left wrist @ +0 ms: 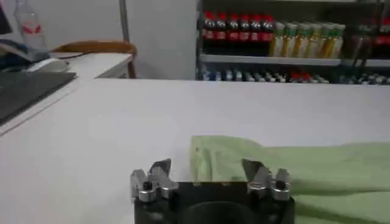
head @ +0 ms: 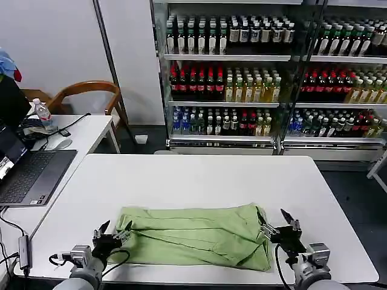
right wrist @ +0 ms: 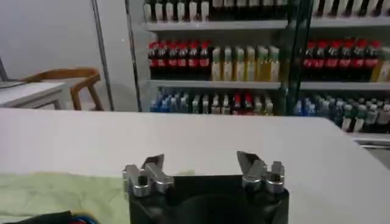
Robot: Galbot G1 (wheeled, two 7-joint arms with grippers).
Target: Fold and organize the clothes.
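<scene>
We see the shirt (head: pixel 196 235) already folded into a long band, plain green side up, on the near part of the white desk (head: pixel 199 178) — more folds are probably left. The left tool (head: pixel 112 232) and right tool (head: pixel 277 225) stand open and empty at its two ends — drink shelves (head: pixel 272 78) stand behind

White table (head: pixel 199 181) up front, a laptop (head: pixel 30 175) on the side desk (head: pixel 91 130). Behind, a wooden chair (head: pixel 91 90) and shelves (head: pixel 272 57) packed with bottles.
</scene>
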